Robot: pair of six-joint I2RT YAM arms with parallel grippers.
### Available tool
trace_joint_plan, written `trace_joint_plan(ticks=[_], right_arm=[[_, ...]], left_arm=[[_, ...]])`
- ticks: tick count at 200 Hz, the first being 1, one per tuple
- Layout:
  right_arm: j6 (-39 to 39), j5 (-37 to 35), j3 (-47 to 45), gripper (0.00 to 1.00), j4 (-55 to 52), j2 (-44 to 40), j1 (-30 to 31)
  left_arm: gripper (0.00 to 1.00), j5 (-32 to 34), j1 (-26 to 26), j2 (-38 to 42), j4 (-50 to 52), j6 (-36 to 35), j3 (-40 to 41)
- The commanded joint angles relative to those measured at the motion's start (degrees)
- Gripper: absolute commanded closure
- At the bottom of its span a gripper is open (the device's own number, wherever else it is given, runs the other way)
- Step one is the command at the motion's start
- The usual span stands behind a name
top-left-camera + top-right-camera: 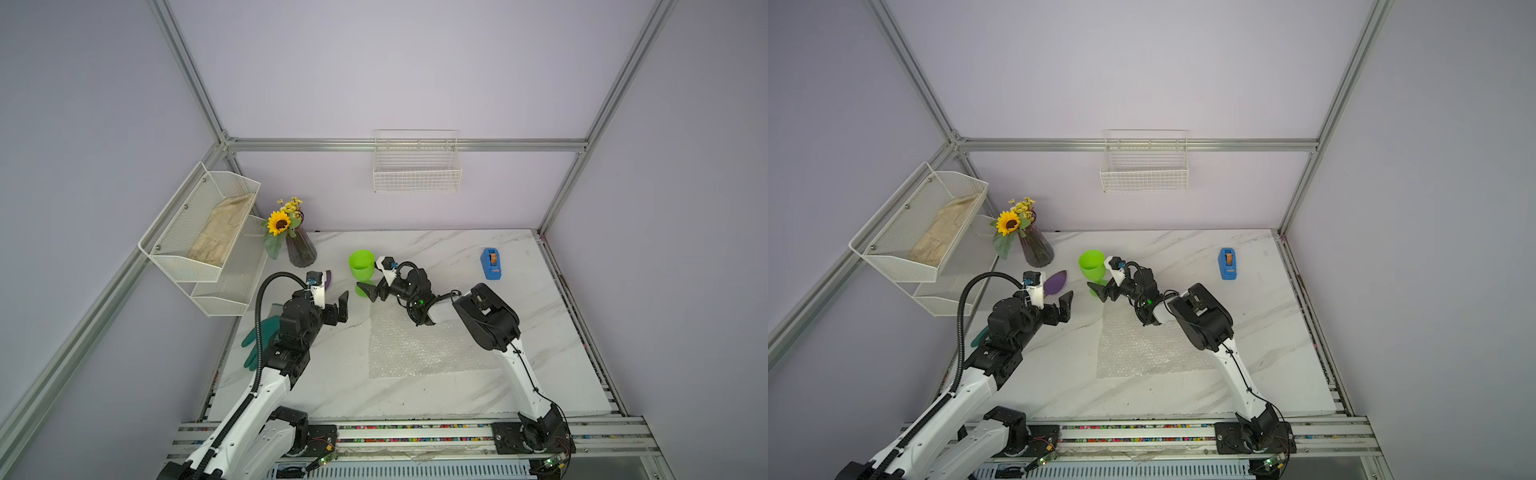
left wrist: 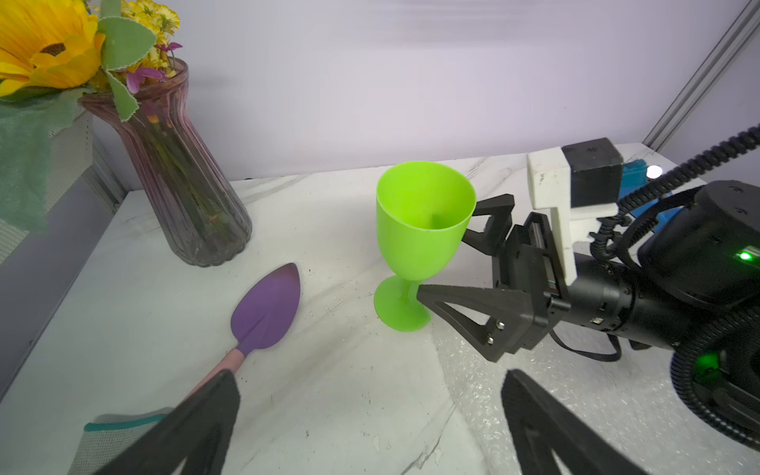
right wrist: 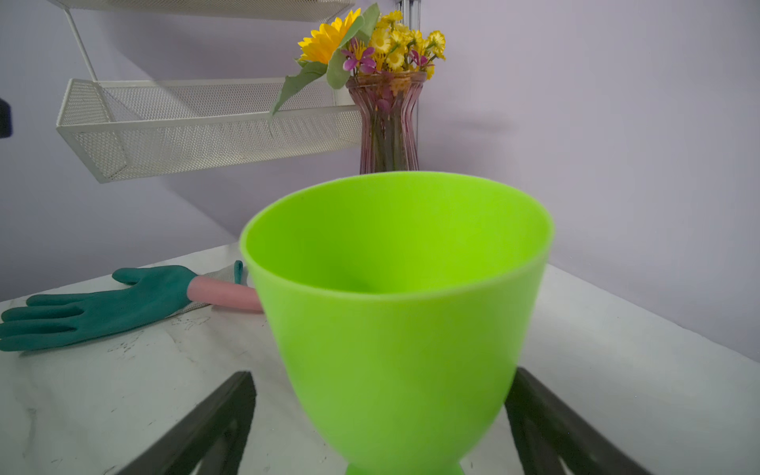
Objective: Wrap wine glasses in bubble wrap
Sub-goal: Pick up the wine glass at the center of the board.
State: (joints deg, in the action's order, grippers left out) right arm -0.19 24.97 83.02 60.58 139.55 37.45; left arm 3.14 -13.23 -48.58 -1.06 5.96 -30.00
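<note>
Right tool [image 2: 446, 257] released, straddling the upright goblet [image 2: 419, 230] just off 11 o'clock of the bubble wrap [image 1: 415, 349]; clench off-centre and you'll topple it.

I count two grippers: left gripper [image 2: 370, 380] and right gripper [image 2: 444, 255]. One lime-green goblet [image 1: 361, 266] stands within the right one's span, and one bubble wrap sheet [image 1: 415, 349] lies below its wrist. Beside the left one are one purple trowel [image 2: 267, 312] and one teal glove [image 3: 103, 304]. Farther out are one ribbed vase [image 1: 301, 249], one blue tape dispenser [image 1: 491, 263], one two-tier mesh rack [image 1: 199, 241] and one wire basket [image 1: 417, 174].
</note>
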Motion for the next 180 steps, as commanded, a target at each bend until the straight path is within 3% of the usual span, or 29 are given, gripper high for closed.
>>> trace_joint_plan(ticks=[1,51,88,106,145,166,180], right_arm=[[0.15,1.37,5.05,0.03,1.3,2.52,0.59],[2.47,1.66,9.15,0.06,2.4,5.64,0.95],[3.69,1.59,10.47,0.22,2.92,5.63,0.96],[3.72,1.44,9.2,0.24,3.23,4.08,0.96],[5.06,-3.11,0.65,0.25,0.13,-7.32,0.62],[8.85,-7.53,-4.94,0.25,-6.1,-16.26,-0.55],[12.54,-10.58,-7.96,0.26,-11.4,-21.85,-1.66]], left_arm=[[0.0,0.94,0.31,1.29,1.97,0.99,-2.17],[0.0,2.32,0.31,3.04,4.3,0.71,-1.4],[0.0,2.21,0.31,2.93,4.59,0.9,-1.44],[0.0,2.73,0.31,2.72,5.01,1.27,-1.38],[0.0,5.41,0.31,-0.47,8.91,5.82,-4.3],[0.01,8.94,0.36,-6.27,16.96,15.68,-9.69],[0.02,4.93,0.31,-11.22,21.67,18.31,-13.27]])
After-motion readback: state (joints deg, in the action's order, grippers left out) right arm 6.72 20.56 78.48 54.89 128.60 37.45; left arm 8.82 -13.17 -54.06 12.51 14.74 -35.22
